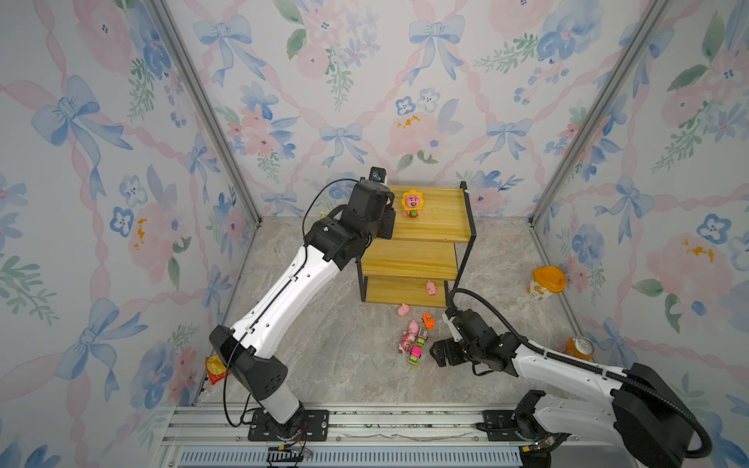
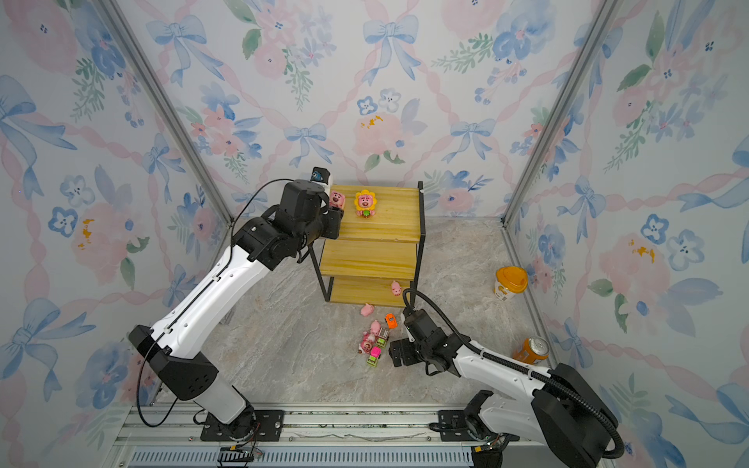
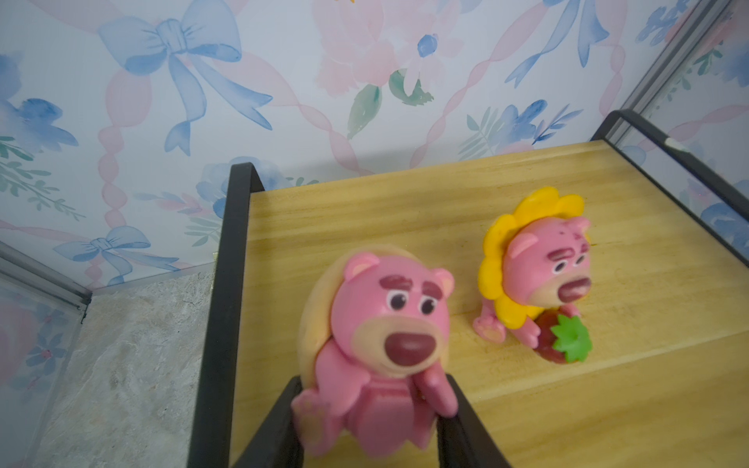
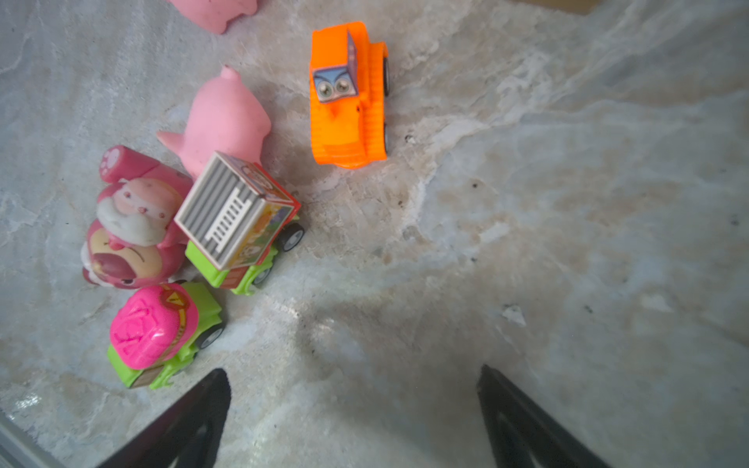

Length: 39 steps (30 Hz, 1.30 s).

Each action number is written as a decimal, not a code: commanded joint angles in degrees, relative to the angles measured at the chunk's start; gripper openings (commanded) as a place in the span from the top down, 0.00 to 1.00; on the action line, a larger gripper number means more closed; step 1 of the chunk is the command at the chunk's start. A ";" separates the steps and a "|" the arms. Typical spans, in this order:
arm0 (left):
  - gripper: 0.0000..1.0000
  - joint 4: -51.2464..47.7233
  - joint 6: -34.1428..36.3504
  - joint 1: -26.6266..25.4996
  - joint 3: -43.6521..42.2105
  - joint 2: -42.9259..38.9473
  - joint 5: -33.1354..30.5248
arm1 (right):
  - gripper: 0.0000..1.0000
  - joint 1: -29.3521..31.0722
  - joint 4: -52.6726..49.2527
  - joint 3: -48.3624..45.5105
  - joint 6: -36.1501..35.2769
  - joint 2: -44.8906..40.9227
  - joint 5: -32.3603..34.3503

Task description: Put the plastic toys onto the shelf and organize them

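My left gripper is shut on a pink bear at the left end of the shelf's top board; whether the bear touches the wood I cannot tell. Beside it stands the sunflower bear. One pink pig lies on the bottom board, another on the floor in front. Further forward cluster a pig, a bear on its side, an orange car, a red-green truck and a pink-green car. My right gripper is open and empty, right of the cluster.
A yellow-lidded cup stands by the right wall, with an orange can nearer the front. A red snack packet lies at the left wall behind my left arm. Patterned walls enclose the marble floor.
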 commanded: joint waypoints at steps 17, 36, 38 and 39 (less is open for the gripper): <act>0.69 -0.55 1.13 -0.37 0.45 0.09 -0.85 | 0.02 -0.66 0.25 -1.01 -0.50 -0.79 -0.54; 0.60 -0.84 1.15 -0.39 -0.26 0.18 -1.03 | 0.02 -0.69 0.24 -1.01 -0.49 -1.04 -0.54; 0.59 -0.86 1.16 -0.39 -0.34 0.24 -0.86 | 0.02 -0.66 0.29 -1.04 -0.43 -1.13 -0.59; 0.59 -0.86 1.16 -0.39 -0.41 0.20 -0.85 | 0.02 -0.65 0.31 -1.09 -0.48 -1.12 -0.61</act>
